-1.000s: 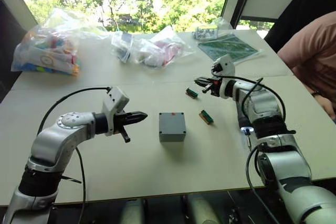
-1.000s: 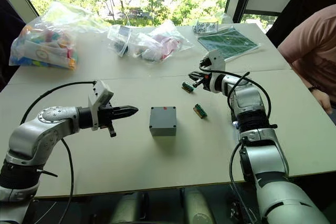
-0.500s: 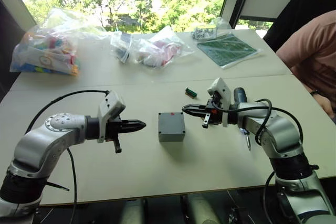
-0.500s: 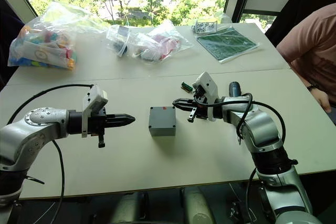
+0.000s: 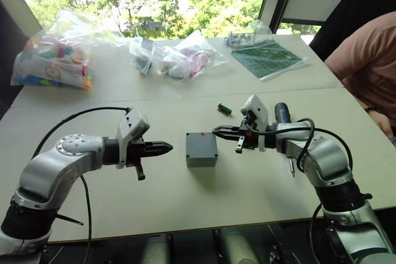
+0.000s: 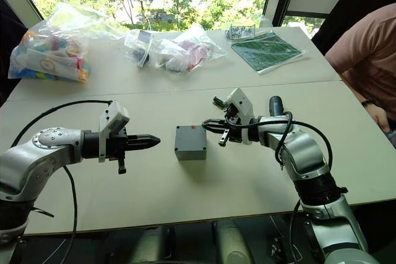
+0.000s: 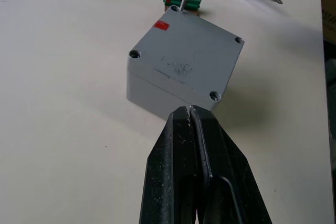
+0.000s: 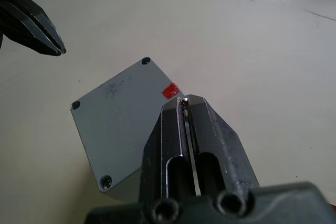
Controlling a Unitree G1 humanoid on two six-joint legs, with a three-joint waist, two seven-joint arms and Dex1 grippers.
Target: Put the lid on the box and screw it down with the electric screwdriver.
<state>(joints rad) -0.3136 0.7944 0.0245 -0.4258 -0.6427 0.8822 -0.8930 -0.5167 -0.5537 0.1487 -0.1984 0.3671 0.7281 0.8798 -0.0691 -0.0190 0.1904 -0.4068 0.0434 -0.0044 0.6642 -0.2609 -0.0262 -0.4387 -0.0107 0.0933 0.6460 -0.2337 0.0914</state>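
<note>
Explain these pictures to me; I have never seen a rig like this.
This is a humanoid robot with two arms ending in black jaws. Two pictures come from its head, looking down over a table; two come from cameras on its wrists. A grey box sits in the middle with its lid on. The left jaws and right jaws, both shut, point at it from either side. A screwdriver lies by the right arm, green parts nearby, bags farther back. A person sits to the right.
</note>
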